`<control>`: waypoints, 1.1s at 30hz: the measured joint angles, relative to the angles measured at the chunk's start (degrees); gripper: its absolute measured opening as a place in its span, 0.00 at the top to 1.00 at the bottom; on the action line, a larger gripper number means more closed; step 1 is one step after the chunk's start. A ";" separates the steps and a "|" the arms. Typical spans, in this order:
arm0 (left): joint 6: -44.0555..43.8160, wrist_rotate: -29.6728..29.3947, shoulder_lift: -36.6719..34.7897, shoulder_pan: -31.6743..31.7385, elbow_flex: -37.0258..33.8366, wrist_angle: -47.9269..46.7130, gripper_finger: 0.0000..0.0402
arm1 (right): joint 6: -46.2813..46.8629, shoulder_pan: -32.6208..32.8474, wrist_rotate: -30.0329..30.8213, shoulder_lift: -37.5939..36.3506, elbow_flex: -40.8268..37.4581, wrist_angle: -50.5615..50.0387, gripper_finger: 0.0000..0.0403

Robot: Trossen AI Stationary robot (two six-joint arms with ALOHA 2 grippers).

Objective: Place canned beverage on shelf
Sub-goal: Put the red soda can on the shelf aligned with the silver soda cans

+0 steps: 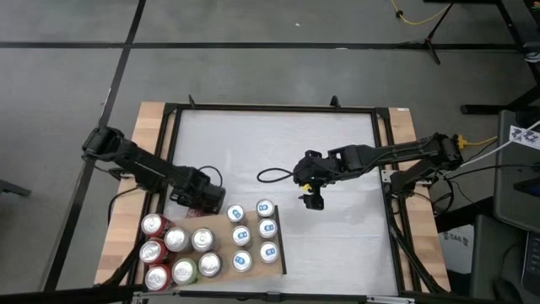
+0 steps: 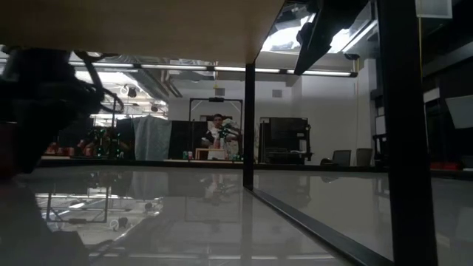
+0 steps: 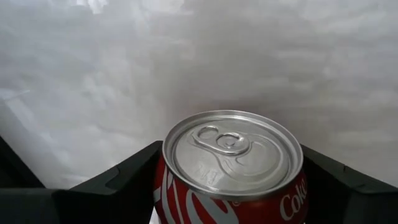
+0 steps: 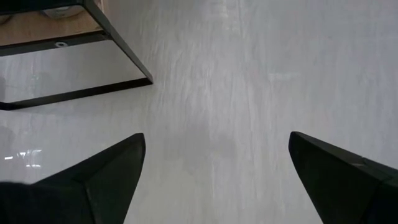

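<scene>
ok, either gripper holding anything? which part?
Left gripper holds a red can by its sides, just below the rim, a finger on each side. Right gripper is open over bare table, holding nothing.

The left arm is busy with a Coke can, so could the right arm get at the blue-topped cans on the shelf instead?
Probably yes: the right hand hangs open over bare table, with nothing between it and the blue-topped cans on the shelf.
</scene>
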 joint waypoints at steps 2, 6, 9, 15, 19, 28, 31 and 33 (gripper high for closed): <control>1.78 -0.18 0.00 1.62 0.00 -0.01 0.29 | 0.02 0.00 0.00 0.00 -0.01 0.00 0.04; 5.74 -0.72 0.00 5.00 -0.01 -0.05 0.29 | 0.04 0.00 0.00 0.00 -0.02 0.23 0.04; 8.22 -0.93 0.00 7.66 -0.02 -0.05 0.29 | 0.04 0.00 0.00 0.00 -0.02 0.35 0.04; 12.12 -0.99 0.00 12.55 -0.02 0.06 0.29 | 0.08 0.00 0.00 0.00 -0.01 0.37 0.04; 14.02 -1.00 0.00 15.99 -0.06 0.31 0.29 | 0.08 0.00 0.00 0.00 -0.02 0.39 0.04; 18.27 -1.78 0.00 23.96 -0.07 2.47 0.29 | 0.13 0.00 0.00 0.00 0.00 0.43 0.04; 19.61 -2.04 0.00 26.50 -0.07 4.94 0.29 | 0.15 0.00 0.00 0.00 -0.01 0.44 0.04; 20.66 -2.46 0.00 28.06 -0.07 6.41 0.29 | 0.15 0.00 0.00 0.00 -0.01 0.44 0.04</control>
